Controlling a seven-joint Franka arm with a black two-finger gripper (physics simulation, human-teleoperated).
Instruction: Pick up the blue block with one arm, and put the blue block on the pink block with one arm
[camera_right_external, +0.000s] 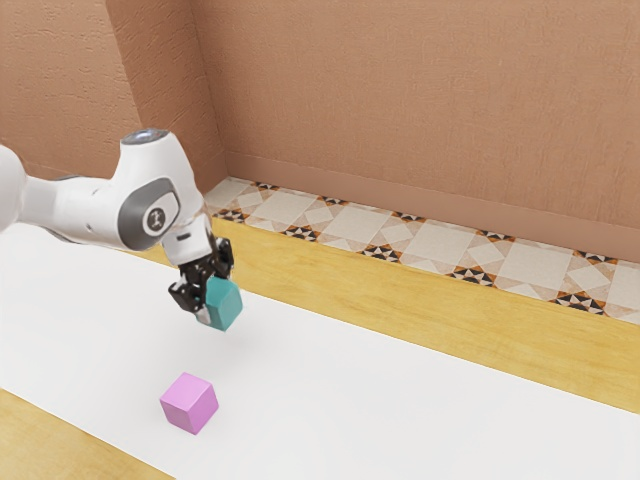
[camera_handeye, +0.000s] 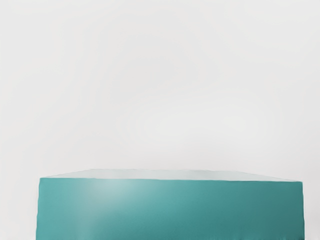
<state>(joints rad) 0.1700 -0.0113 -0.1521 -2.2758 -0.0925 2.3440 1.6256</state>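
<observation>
My black gripper (camera_right_external: 210, 298) is shut on the blue block (camera_right_external: 223, 304), a teal-blue cube held in the air above the white table (camera_right_external: 400, 400). The pink block (camera_right_external: 189, 402) rests on the table below and slightly toward the exterior view's left of the held cube, with a clear gap between them. In the wrist view the blue block (camera_handeye: 170, 207) looms large just under my hand, with plain white tabletop (camera_handeye: 160, 75) beyond it.
The white tabletop is bordered by wooden strips (camera_right_external: 450, 300) front and back. Patterned floor tiles (camera_right_external: 450, 245) and a brown wall (camera_right_external: 400, 90) lie behind the table.
</observation>
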